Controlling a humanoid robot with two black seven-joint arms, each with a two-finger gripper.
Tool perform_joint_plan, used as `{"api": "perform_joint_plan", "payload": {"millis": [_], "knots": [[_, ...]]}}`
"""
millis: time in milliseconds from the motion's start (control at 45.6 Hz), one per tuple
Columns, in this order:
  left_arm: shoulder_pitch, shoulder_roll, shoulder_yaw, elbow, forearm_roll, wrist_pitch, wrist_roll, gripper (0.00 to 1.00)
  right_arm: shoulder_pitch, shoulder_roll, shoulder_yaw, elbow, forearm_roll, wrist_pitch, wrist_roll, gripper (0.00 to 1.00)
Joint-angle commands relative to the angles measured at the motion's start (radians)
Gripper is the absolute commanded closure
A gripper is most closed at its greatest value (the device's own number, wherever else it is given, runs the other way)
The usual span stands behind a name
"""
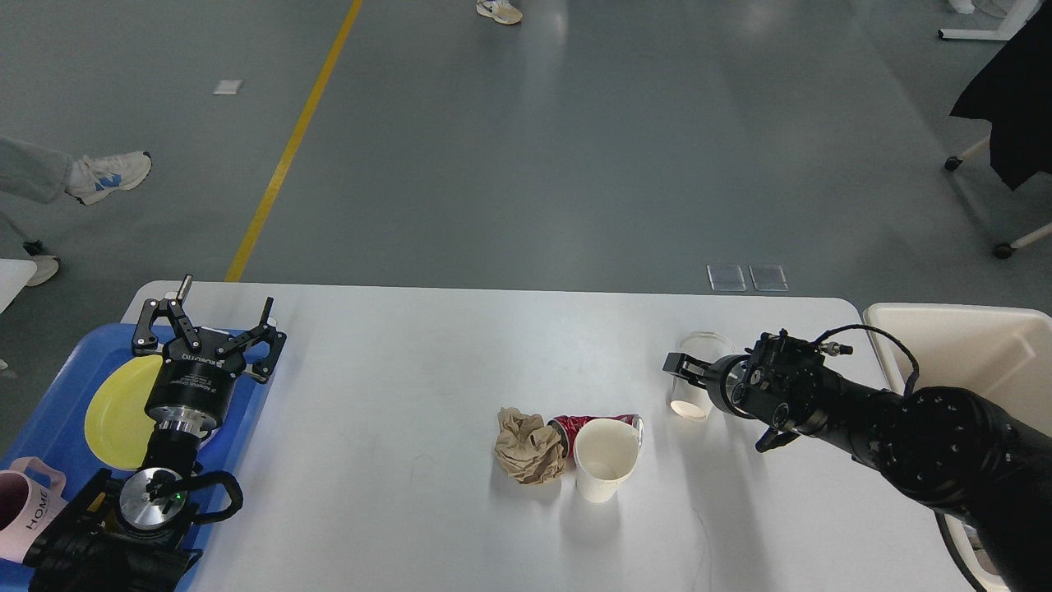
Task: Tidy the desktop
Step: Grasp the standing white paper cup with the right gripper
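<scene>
Two black robot arms reach forward, one from each side.
The left two-finger gripper (215, 329) points away with fingers spread wide; the right two-finger gripper (685, 371) points leftward, its finger spacing unclear.

A smooth, matt white desktop (394, 460) fills the lower middle of the frame. Near its centre lie a rough, crumpled ball of brown paper (528, 446), a glossy red metal can (585, 423), dented, and a matt white paper cup (606, 459). To their right is a second cup (694, 386) of clear, shiny plastic. At lower left, a glossy blue plastic tray (246, 411) holds a smooth yellow plate (115, 411). The floor (526, 148) above is polished grey with soft reflections.
</scene>
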Motion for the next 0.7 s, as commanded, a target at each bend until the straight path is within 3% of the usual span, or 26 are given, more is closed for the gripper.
{"api": "perform_joint_plan", "payload": {"millis": [0,88,395,504,680], "knots": [[0.0,0.0,0.0,0.0,0.0,0.0,0.0,0.04,0.001,0.001,-0.002,0.002,0.0,-0.005,0.0,0.22],[0.0,0.0,0.0,0.0,0.0,0.0,0.0,0.04,0.001,0.002,-0.002,0.002,-0.002,-0.005,0.0,0.28],[0.0,0.0,0.0,0.0,0.0,0.0,0.0,0.04,0.0,0.018,-0.002,0.002,-0.003,-0.006,0.0,0.29],[0.0,0.0,0.0,0.0,0.0,0.0,0.0,0.04,0.001,0.015,0.0,0.011,-0.003,-0.006,-0.001,0.51],[0.0,0.0,0.0,0.0,0.0,0.0,0.0,0.04,0.018,-0.004,0.0,0.057,-0.005,0.0,-0.028,0.96]]}}
